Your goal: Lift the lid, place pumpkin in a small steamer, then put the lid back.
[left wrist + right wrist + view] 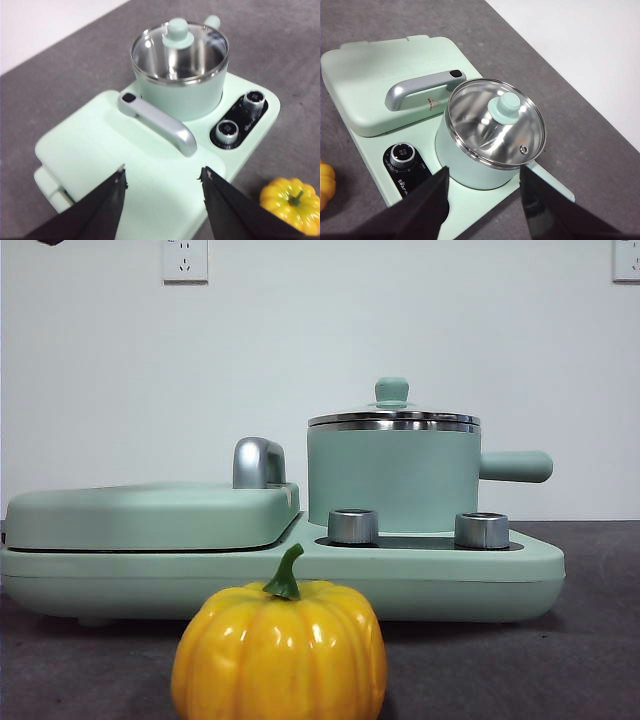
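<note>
The lid (495,122) sits on the small steamer (392,478) and its knob (509,103) is tiny and smooth, so I think the jaws could slip off it, or tug the whole pot along. The right gripper (484,172) has its jaws spread wide, holding nothing, with the lid just past its tips. The left gripper (164,172) is spread wide too, over the grill cover (107,160), with the pumpkin (291,204) off to one side on the table (60,75).
</note>
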Motion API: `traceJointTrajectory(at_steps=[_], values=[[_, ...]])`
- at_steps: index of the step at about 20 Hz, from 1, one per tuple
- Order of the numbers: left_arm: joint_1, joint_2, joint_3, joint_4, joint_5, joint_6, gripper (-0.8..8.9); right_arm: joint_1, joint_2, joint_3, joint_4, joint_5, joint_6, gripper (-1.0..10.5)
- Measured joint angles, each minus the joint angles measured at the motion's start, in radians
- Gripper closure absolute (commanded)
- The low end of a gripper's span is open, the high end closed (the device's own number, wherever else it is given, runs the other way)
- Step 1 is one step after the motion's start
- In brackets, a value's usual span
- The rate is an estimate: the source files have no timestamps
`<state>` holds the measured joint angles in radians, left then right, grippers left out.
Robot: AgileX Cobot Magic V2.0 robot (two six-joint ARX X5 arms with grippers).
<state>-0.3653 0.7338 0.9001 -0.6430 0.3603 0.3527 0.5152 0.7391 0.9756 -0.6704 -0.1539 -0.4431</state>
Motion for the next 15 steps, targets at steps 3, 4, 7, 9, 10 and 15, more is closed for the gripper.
traceJointTrajectory(at_steps=[3,4,7,9,10,15], values=[[-0.004,0.002,0.000,0.045,0.000,-0.001,5.65,0.000,0.000,0.000,-0.011,0.000,0.007,7.1],[-0.005,0.005,0.000,0.066,0.000,-0.002,5.65,0.000,0.000,0.000,-0.012,0.000,0.016,7.2],[-0.010,0.026,0.000,0.131,0.000,-0.018,5.65,0.000,0.000,0.000,-0.012,0.000,0.063,7.2],[-0.016,0.051,0.000,0.179,0.000,-0.034,5.65,0.000,0.000,0.000,-0.013,0.000,0.110,7.2],[-0.019,0.068,0.000,0.205,0.000,-0.041,5.64,0.000,0.000,0.000,-0.013,0.000,0.136,7.2],[-0.050,0.169,0.000,0.335,0.000,-0.092,5.65,-0.007,-0.024,0.000,-0.005,0.000,0.217,7.2]])
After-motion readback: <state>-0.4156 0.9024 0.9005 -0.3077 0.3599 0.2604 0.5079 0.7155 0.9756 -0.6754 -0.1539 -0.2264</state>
